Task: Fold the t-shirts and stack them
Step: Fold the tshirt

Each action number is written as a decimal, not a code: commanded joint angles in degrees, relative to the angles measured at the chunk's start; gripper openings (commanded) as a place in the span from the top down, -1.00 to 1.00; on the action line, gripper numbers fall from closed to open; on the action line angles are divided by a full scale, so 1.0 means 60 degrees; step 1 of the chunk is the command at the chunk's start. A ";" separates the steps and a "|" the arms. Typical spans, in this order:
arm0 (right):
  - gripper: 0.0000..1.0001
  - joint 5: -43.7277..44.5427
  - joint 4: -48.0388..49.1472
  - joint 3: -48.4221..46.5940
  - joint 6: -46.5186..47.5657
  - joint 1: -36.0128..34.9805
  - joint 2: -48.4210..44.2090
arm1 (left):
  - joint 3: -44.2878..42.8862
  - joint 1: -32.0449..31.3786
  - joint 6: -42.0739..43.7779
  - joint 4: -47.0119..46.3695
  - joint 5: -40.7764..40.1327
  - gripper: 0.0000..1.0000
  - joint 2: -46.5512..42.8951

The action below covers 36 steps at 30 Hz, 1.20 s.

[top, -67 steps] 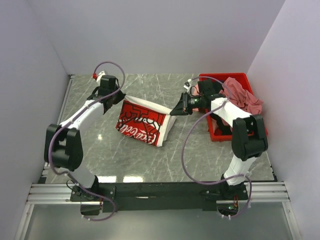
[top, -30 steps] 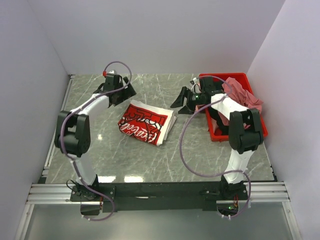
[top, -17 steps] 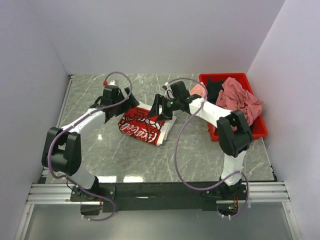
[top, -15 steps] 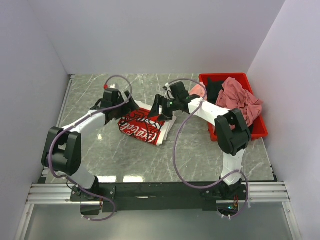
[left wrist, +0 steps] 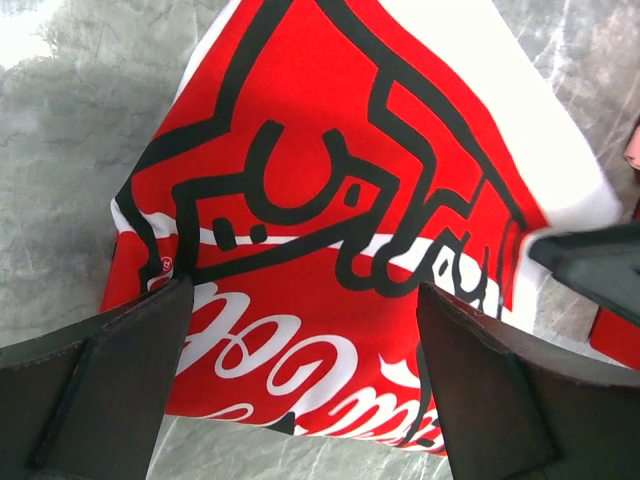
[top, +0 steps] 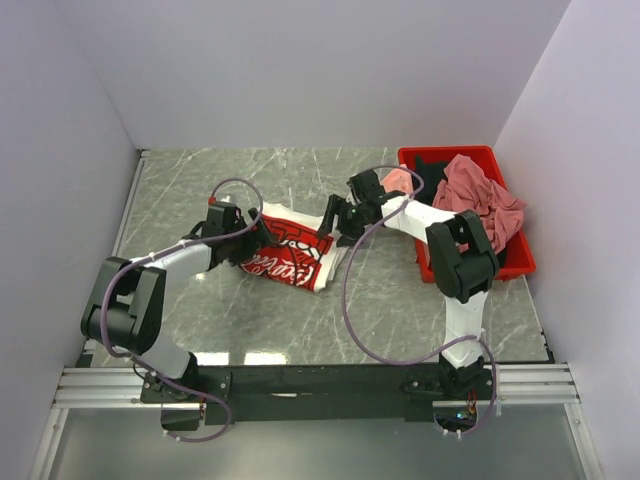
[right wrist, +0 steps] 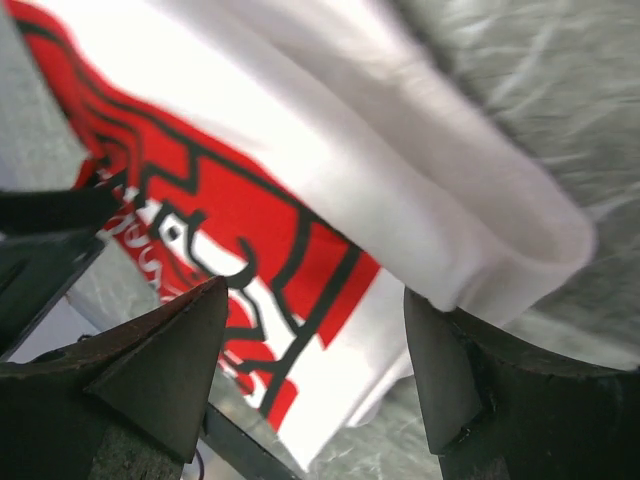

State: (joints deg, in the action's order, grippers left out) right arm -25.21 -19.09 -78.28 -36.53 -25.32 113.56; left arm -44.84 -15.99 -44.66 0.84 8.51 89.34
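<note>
Both arms closing in on white t-shirt [top: 290, 262], lying part-folded on bench [top: 200, 185]. Left tool [top: 258, 240] and right tool [top: 335, 217] gaping wide, gripping nothing, straddling opposite edges. Folding step proceeding; next move likely needing pinch on both edges.

Folded white t-shirt [top: 290, 262], red-and-white print facing up, lies on the marble table [top: 300, 320] near mid-field. Left gripper [top: 256, 238] sits over the shirt's left edge; right gripper [top: 338, 222] sits at its far right corner, fingers spread. Red bin [top: 450, 151] at the table's far right holds a heaped dusty rose t-shirt [top: 480, 195], with a light pink t-shirt [top: 398, 180] and a black t-shirt [top: 432, 172] at its far end.
</note>
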 commanded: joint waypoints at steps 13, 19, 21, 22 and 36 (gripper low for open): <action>-0.55 0.0393 -0.0757 -0.0794 0.1018 0.0778 0.1156 | 0.0120 -0.0294 -0.0041 0.0518 -0.0291 -0.99 -0.1690; -0.56 0.0262 -0.1300 -0.1558 0.1620 0.0602 0.0324 | -0.0406 -0.0280 0.0164 0.0827 -0.0832 -0.99 -0.2058; -0.56 0.0262 -0.1286 -0.1354 0.1680 0.0369 -0.0335 | -0.0626 -0.0265 0.0295 0.0798 -0.1022 -0.99 -0.1971; -0.56 0.0233 -0.1199 -0.1193 0.1651 0.0295 -0.0584 | -0.0830 -0.0265 0.0354 0.0739 -0.1067 -0.99 -0.1782; -0.56 -0.0718 0.1086 0.2104 0.0230 -0.1932 -0.2008 | -0.3938 -0.0162 0.0677 0.0651 -0.0160 -0.99 0.2202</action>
State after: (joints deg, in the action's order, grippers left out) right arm -28.21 -16.14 -68.34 -32.91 -37.04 100.79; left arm -66.19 -17.02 -41.60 4.95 4.60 99.77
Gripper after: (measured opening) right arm 0.781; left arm 0.995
